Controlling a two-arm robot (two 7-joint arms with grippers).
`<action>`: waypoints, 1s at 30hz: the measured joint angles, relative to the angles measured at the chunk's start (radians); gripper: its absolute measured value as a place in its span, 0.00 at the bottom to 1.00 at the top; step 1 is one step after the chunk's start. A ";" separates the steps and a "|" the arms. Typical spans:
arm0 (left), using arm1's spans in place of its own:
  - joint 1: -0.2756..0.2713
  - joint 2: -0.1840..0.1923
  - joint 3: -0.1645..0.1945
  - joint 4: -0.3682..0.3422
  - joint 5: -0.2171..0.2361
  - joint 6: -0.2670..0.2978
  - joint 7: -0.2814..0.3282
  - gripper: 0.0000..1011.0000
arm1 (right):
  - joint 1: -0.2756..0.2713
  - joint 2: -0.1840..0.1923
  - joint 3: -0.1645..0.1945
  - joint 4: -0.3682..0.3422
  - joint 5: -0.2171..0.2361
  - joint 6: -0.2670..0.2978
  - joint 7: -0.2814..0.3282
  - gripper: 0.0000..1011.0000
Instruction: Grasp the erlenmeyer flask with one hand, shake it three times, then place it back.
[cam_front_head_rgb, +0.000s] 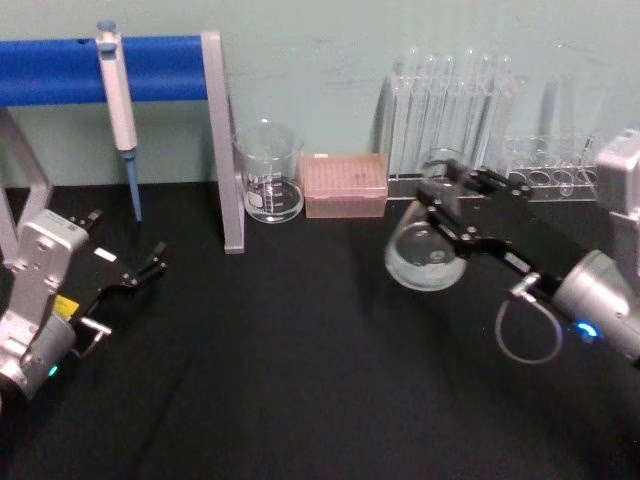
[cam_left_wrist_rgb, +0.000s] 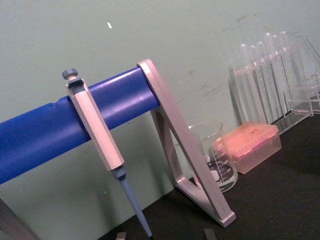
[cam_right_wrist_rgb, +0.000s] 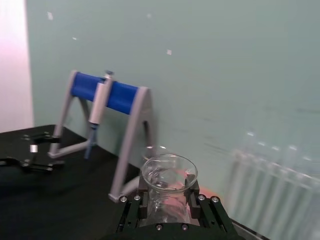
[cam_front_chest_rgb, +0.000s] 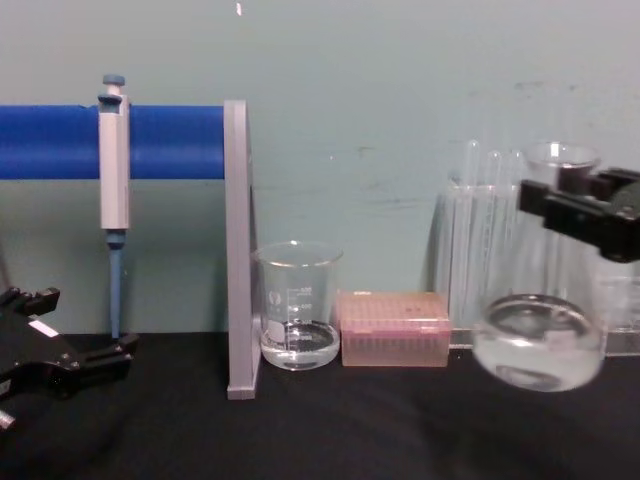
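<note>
**Black boxy right gripper (cam_front_head_rgb: 447, 190) held clear glass conical flask (cam_front_head_rgb: 424, 258) by the neck**

Its jaws were clamped on the narrow neck below the flared rim, a little liquid lying in the wide base. The flask was near the far right corner of the black bench (cam_front_head_rgb: 300, 380), just before the clear rack of test tubes (cam_front_head_rgb: 452, 112). The left gripper (cam_front_head_rgb: 155, 258) sat by the left edge, jaws parted, empty.

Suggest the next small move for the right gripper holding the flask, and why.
Probably keep the jaws shut and swing the clear glass conical flask back upright to shake it. The black right gripper holds its neck, tilted and seemingly off the black table, so releasing now looks risky. The left gripper sits parked at the left.
</note>
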 joint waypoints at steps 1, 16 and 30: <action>0.000 0.000 0.000 0.000 0.000 0.000 0.000 0.99 | -0.016 0.004 0.017 -0.010 -0.002 0.002 -0.010 0.45; 0.000 0.000 0.000 0.000 0.000 0.000 0.000 0.99 | -0.062 -0.009 0.082 -0.022 -0.022 0.011 -0.016 0.45; 0.000 0.000 0.000 0.000 0.000 0.000 0.000 0.99 | 0.033 -0.054 0.007 0.058 -0.016 0.005 0.090 0.45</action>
